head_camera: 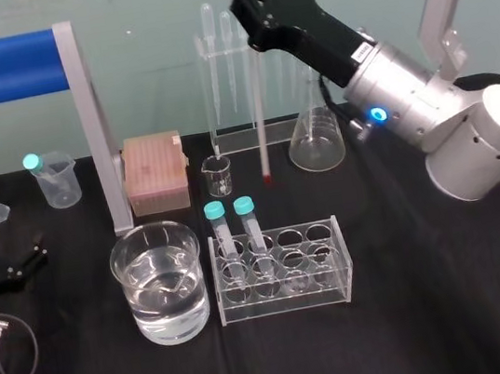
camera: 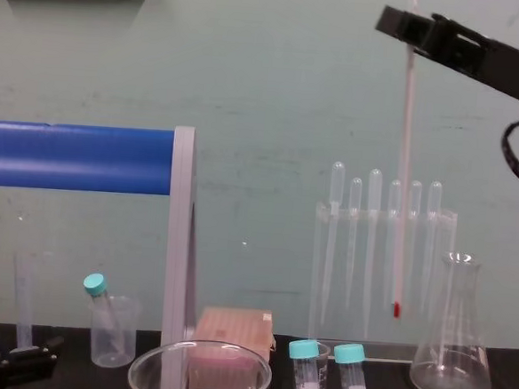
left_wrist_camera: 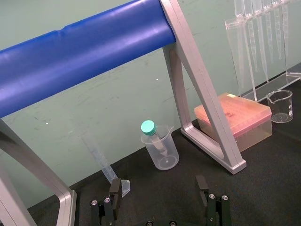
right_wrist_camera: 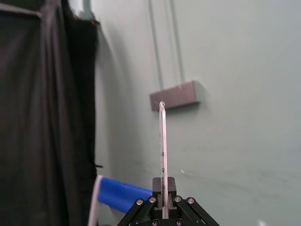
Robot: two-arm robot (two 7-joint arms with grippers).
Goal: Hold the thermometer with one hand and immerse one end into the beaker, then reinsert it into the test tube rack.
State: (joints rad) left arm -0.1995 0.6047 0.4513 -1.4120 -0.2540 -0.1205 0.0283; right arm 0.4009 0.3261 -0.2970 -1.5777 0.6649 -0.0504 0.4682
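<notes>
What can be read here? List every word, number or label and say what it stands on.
"40", probably: on the scale of the thermometer, close to the right end effector; the figure beyond it is blurred.
White label on the right wrist: too small to read.
Graduations on the measuring cylinder and small glass beaker: too small to read.

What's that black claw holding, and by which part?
The right claw grips the thermometer near its top end, red tip down. The left claw, low over the table, is empty.

In the chest view the beaker (camera: pixel 145 365) is cut off below its rim and the thermometer (camera: pixel 404 169) at its top.
</notes>
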